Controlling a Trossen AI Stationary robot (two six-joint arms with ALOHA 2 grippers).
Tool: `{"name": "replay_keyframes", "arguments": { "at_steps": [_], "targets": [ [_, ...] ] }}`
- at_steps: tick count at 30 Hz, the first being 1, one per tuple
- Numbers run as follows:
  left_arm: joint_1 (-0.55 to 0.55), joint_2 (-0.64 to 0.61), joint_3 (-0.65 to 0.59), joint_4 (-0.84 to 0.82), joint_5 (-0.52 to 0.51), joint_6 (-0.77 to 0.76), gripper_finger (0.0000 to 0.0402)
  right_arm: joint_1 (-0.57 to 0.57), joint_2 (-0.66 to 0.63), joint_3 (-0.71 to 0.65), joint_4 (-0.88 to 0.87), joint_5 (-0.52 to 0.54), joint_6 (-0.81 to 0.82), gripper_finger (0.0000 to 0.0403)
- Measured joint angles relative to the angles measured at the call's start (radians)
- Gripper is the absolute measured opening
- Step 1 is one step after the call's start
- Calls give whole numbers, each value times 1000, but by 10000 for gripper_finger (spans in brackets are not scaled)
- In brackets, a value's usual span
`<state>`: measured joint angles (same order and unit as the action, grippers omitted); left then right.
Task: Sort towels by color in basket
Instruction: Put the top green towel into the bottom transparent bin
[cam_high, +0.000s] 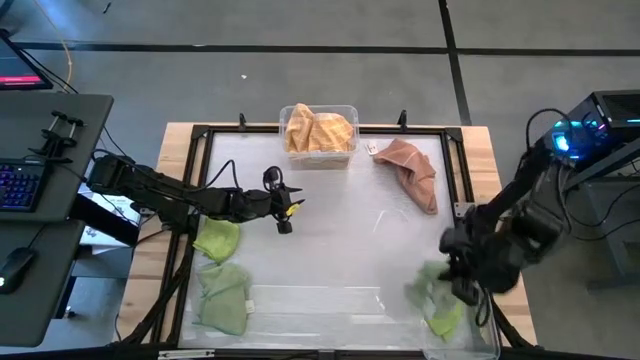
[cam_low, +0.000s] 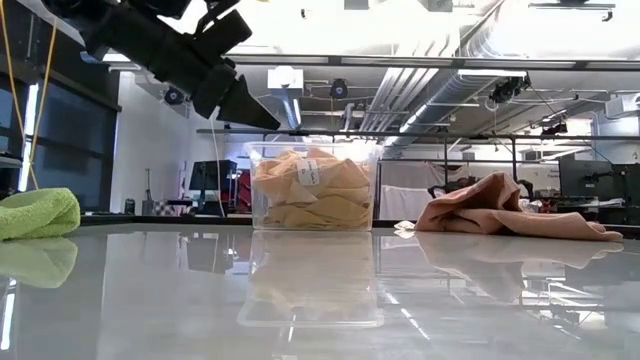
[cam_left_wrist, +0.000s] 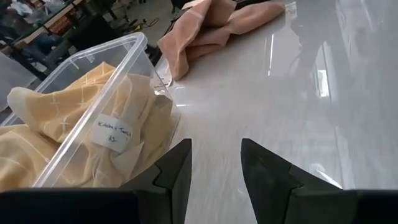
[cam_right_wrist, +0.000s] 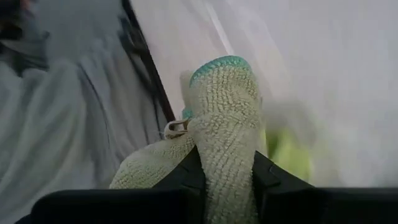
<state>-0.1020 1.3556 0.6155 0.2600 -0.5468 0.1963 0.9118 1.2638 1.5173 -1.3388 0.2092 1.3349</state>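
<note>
- Two grippers are working: the right gripper (cam_right_wrist: 227, 171) is pinching a light green towel (cam_right_wrist: 217, 118) at about five o'clock on the tabletop (cam_high: 340, 250), hanging over the near right corner, where a second clear bin (cam_high: 462, 340) is faintly showing with more green cloth (cam_high: 440, 318) at it; I cannot tell whether that cloth is lying inside the bin or is part of the held towel.
- Judging by that hold, the towel could be dragging or slipping out, since only a fold is sitting between the fingers; released early, it could land on the bin's rim or beside it.
- At about eight o'clock, two more green towels (cam_high: 222, 300) are lying loose on the tabletop, not yet sorted.
- Near the centre, toward nine o'clock, the left gripper (cam_high: 284, 211) is hovering with its fingers (cam_left_wrist: 176, 174) spread and holding nothing, pointing right across the tabletop.
- At twelve o'clock, a clear plastic bin (cam_high: 345, 155) is holding several mustard yellow towels (cam_high: 318, 130), piled up to the rim; another push there could be spilling them over.
- At about one o'clock, the salmon pink towel (cam_high: 412, 172) is lying crumpled beside that bin, apart from it.
</note>
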Motion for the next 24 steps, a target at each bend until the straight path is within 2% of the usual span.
{"name": "replay_keyframes", "arguments": {
  "at_steps": [4, 7, 12, 19, 24],
  "targets": [
    [0, 0, 0, 0, 0, -1, 126, 69, 59, -27, -66, -108, 251, 44],
    [1, 0, 0, 0, 0, 9, 126, 85, 96, -67, -76, -177, 364, 52],
    [1, 0, 0, 18, 0, 48, 126, 74, 144, -111, -49, -230, 413, 80],
    [1, 0, 0, 52, 4, 77, 126, 35, 153, -112, 23, -254, 437, 146],
    [2, 0, 0, 60, 4, 169, 126, 9, 149, -93, 93, -322, 444, 171]
  ]
}}
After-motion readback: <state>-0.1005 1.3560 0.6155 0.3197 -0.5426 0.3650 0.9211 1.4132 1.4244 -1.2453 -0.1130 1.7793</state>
